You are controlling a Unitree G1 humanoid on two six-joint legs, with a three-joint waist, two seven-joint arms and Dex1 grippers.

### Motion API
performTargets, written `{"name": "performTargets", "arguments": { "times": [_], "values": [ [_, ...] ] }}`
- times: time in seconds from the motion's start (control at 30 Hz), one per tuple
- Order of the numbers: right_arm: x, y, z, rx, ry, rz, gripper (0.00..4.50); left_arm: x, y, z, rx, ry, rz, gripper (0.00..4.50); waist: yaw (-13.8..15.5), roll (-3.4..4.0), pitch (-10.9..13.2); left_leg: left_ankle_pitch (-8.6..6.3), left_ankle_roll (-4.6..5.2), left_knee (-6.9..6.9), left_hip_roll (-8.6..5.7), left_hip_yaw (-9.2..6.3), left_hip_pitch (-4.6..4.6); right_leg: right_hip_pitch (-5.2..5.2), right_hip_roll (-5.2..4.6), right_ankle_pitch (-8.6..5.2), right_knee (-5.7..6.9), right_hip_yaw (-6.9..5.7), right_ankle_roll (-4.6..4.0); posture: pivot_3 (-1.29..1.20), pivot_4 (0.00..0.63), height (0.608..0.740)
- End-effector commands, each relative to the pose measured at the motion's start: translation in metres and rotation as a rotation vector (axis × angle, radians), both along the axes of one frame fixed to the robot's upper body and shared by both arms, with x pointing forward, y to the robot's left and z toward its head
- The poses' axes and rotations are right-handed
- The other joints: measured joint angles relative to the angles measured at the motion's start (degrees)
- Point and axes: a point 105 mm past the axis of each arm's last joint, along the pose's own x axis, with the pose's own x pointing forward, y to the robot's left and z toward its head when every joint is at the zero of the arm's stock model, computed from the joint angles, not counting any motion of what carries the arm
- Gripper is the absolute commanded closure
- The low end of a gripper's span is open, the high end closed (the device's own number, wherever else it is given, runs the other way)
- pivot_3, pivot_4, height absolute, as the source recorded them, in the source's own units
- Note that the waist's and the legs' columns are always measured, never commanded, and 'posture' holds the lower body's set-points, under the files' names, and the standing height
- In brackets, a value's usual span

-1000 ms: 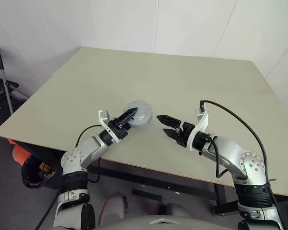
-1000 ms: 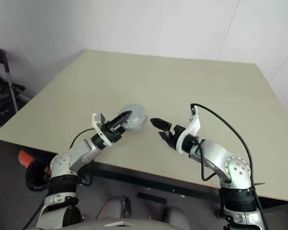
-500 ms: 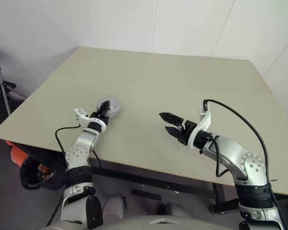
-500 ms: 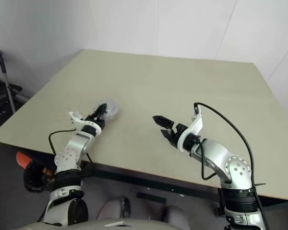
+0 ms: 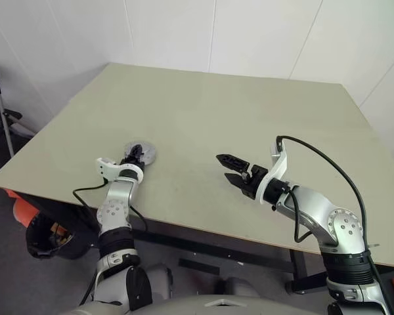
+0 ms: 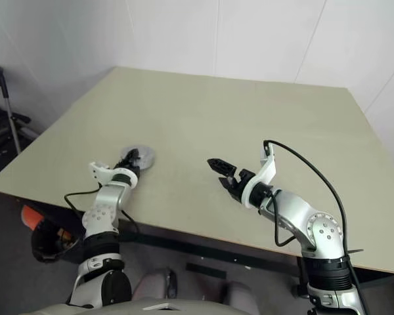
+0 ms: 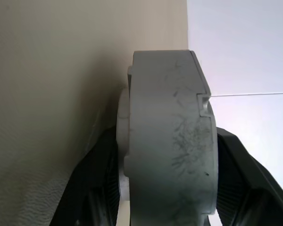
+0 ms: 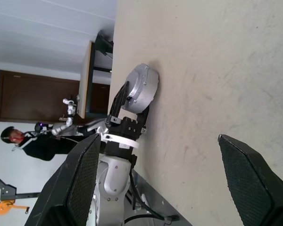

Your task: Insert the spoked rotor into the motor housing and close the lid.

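Grey metal motor housing [image 5: 138, 153], lid shut over it, sits low on the table [image 5: 249, 111] at left-centre of frame, clamped between the left gripper [image 5: 134, 158] fingers. Right gripper [image 5: 228, 168] hovers mid-frame, spread wide, empty. Judged step: setting the closed housing down. Next: release and withdraw cleanly.

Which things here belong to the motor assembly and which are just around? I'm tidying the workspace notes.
Job:
- motor housing, closed up, held on the table by the left gripper
- right gripper, fingers open, holding nothing

Just around:
- table
- person in the background
- door
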Motion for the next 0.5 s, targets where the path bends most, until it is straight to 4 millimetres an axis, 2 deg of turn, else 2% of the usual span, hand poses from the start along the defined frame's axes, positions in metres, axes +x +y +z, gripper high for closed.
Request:
{"name": "performTargets", "arguments": {
  "times": [0.03,0.23,0.37,0.5],
  "values": [
    [-0.002,0.004,0.015,0.018,-0.053,0.018,0.00,0.005,0.004,0.018,0.023,-0.039,0.017,2.03,0.0,0.00,0.0,0.00,0.00,0.00,0.00,0.00,0.04,0.03,0.00,-0.01,0.00,0.00,-0.01,0.00,0.000,0.740],
    [-0.001,0.005,0.014,0.014,-0.055,0.023,0.00,-0.002,0.002,0.011,0.045,0.002,-0.037,0.06,0.0,0.00,0.0,0.01,-0.01,0.00,-0.01,0.01,0.11,0.07,-0.01,-0.01,0.00,0.03,-0.02,0.00,0.000,0.740],
    [-0.001,0.006,0.014,0.014,-0.054,0.029,0.00,-0.012,0.004,0.007,0.073,0.044,-0.068,0.03,-0.4,0.00,0.0,0.01,-0.01,0.00,-0.01,0.01,0.12,0.06,-0.01,-0.01,0.01,0.05,-0.01,0.00,0.000,0.740],
    [-0.001,0.007,0.013,0.015,-0.054,0.035,0.00,-0.031,0.005,0.004,0.116,0.105,-0.111,0.03,-1.2,0.00,-0.1,-0.07,0.10,-0.02,-0.01,0.01,0.12,0.05,0.00,0.00,0.03,0.03,-0.01,0.00,0.000,0.740]
  ]
}}
